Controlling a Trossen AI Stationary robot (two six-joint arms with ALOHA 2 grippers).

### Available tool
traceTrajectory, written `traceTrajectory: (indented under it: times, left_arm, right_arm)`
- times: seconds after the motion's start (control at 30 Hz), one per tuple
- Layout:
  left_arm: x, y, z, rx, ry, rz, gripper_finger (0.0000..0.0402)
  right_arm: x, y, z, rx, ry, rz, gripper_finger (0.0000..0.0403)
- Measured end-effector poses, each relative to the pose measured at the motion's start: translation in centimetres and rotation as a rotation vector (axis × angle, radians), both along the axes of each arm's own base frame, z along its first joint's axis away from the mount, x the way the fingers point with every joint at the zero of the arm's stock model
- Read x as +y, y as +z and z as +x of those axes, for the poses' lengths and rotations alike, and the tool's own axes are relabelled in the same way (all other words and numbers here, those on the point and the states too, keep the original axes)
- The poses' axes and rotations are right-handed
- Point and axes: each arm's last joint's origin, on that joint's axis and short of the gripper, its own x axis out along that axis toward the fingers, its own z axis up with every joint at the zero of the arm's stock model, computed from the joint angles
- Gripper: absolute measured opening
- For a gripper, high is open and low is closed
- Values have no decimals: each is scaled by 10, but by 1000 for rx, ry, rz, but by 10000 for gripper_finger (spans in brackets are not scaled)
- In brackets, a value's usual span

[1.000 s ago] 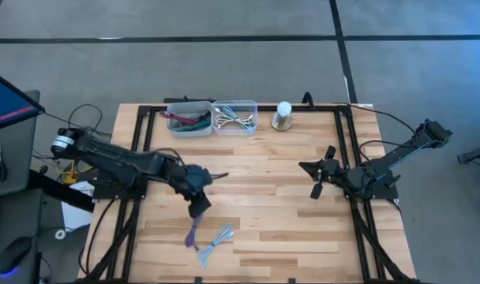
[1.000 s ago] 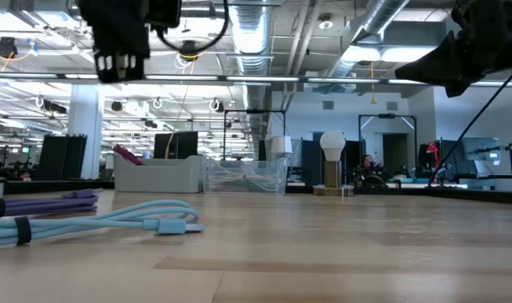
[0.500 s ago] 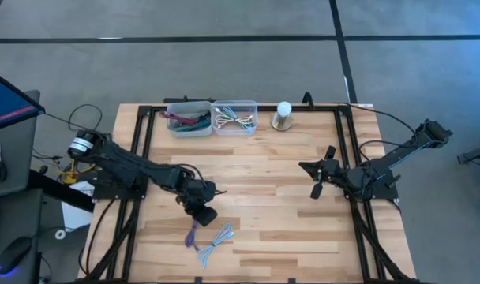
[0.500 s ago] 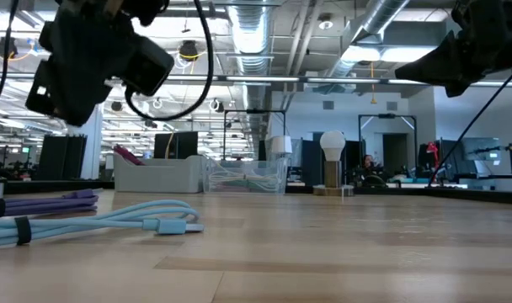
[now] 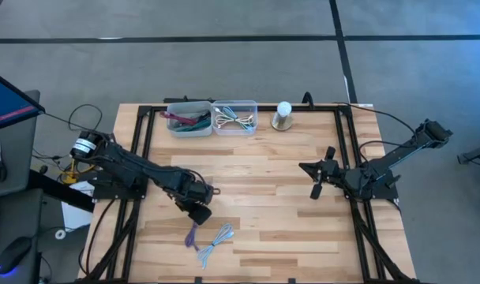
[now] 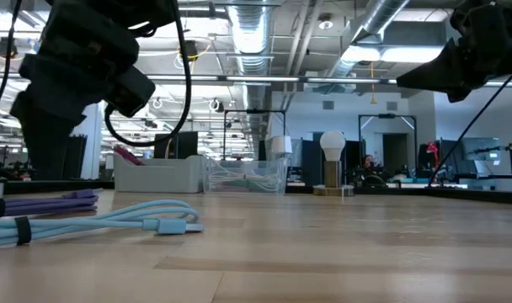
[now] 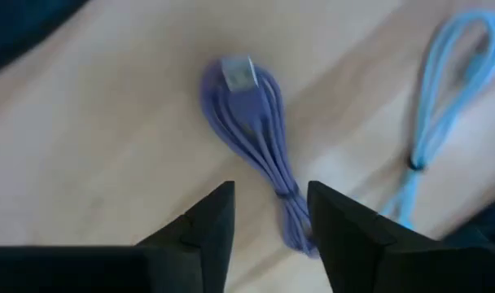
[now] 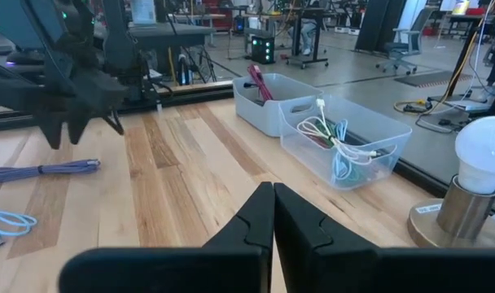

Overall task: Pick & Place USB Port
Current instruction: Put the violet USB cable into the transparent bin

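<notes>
The purple USB cable (image 7: 256, 130) lies coiled on the bench (image 5: 287, 197), bound near one end, its silver plug bare at the other. It rests loose on the wood, just beside the light-blue cable (image 5: 215, 242), the two not touching.

My left hand (image 7: 268, 213) hangs just above the purple cable, fingers pointed down at it and parted to a moderate gap, with the coil's bound end showing between them. They hold nothing. My left arm reaches in low from the bench's left edge, elbow bent, wrist tipped toward the cable.

My right hand (image 8: 272, 213) is well apart from the purple cable, over the right side of the bench, its fingers pressed together and empty; that arm is folded back toward the right edge.

I count two loose cables on the wood: one purple, one light blue. Far from the purple cable, along the back edge, stand two bins: a grey bin (image 5: 189, 118) with dark and reddish cables, and a clear bin (image 5: 234, 117) with pale ones. Next to the clear bin stands one lamp bulb on a round base (image 5: 283, 115).

I can read no writing or brand anywhere.
</notes>
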Motion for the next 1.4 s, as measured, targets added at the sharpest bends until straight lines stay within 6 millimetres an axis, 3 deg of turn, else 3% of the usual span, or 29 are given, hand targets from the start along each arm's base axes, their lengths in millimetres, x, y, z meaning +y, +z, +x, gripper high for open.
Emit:
traceTrajectory:
  times: [0.2, 0.37, 0.57, 0.83, 1.0, 1.33, 1.4]
  left_arm:
    - [2, -2, 1, -20, 25, 69, 180]
    - [1, -20, 1, -84, 29, 64, 192]
    - [2, -39, -7, -70, 52, 33, 189]
    - [4, -49, -11, -93, 60, 34, 176]
    - [5, -55, -15, -90, 55, 44, 147]
    - [6, -58, -16, -113, 36, 78, 27]
    - [6, -58, -15, -120, 33, 79, 18]
  right_arm:
    - [0, 0, 0, -1, 0, 1, 2]
    - [0, 0, 0, -1, 0, 1, 2]
    - [0, 0, 0, -1, -1, 1, 2]
    - [0, 0, 0, -1, -1, 1, 2]
    - [0, 0, 0, -1, -1, 1, 2]
    - [0, 0, 0, -2, -3, 1, 2]
    - [0, 0, 0, -2, -3, 1, 2]
